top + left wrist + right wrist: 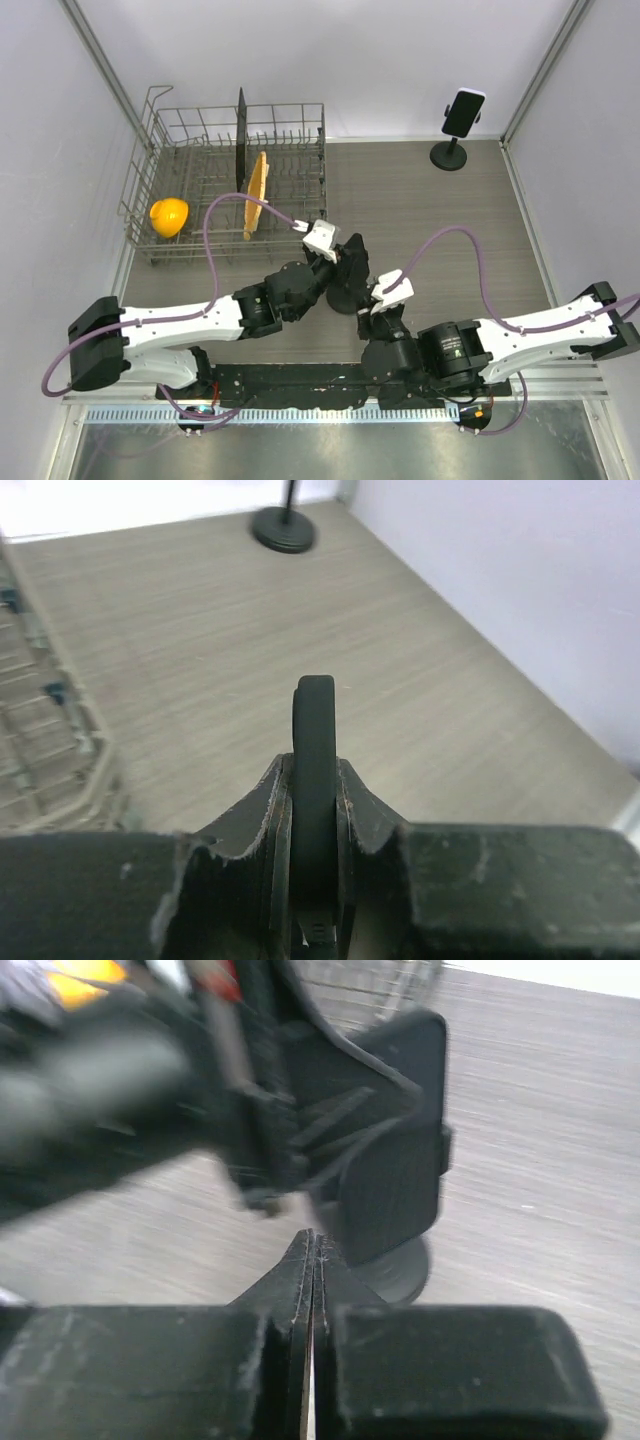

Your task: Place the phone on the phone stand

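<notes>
Grey wood-grain worktop (420,210), matte and faintly streaked, under plain white walls. Near the middle of the near edge, left gripper (315,770) clamped on a dark slab (315,715), taken for the phone: thin, matte, rounded along its rim, upright and edge-on in the wrist view. Just beneath it, flat on the wood, a round black foot (400,1272), read as the phone stand. Contact between the two: impossible to tell. Right gripper (312,1245) pinched fully together on nothing, just beside that foot. At the far right corner, a second round-footed pole (449,153) bearing a glossy dark rectangle (464,110). At the far left corner, a wire dish rack (290,108). Judged well along but unfinished: seating and letting go yet to be done.
</notes>
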